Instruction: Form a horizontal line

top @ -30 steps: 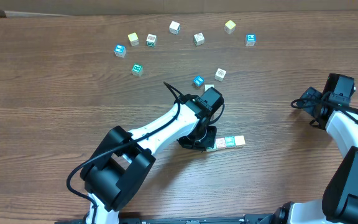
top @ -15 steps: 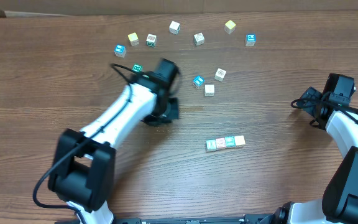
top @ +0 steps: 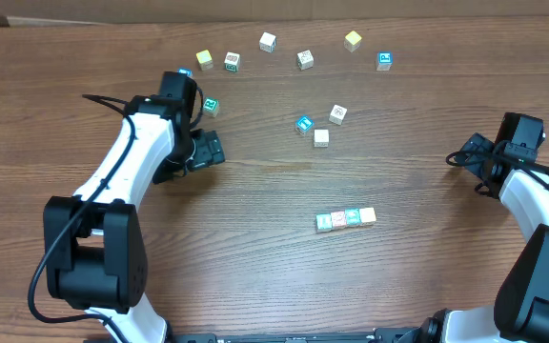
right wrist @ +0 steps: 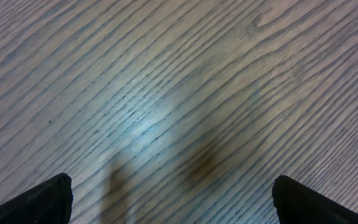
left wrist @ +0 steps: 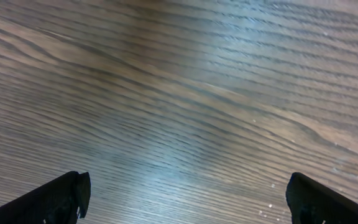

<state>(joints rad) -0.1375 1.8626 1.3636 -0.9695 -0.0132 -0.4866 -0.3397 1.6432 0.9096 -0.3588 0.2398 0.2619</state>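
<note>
I see left jaws and right jaws spread wide, gripping nothing — just worktop [left wrist: 179, 93] beneath. The horizontal line [top: 346, 218] lies well apart from both, open wood around.

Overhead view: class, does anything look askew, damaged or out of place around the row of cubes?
Only slightly. The horizontal line of four touching cubes tilts a little, its right end farther up the picture than its left. The loose cubes lie scattered beyond it. Nothing looks damaged.
</note>
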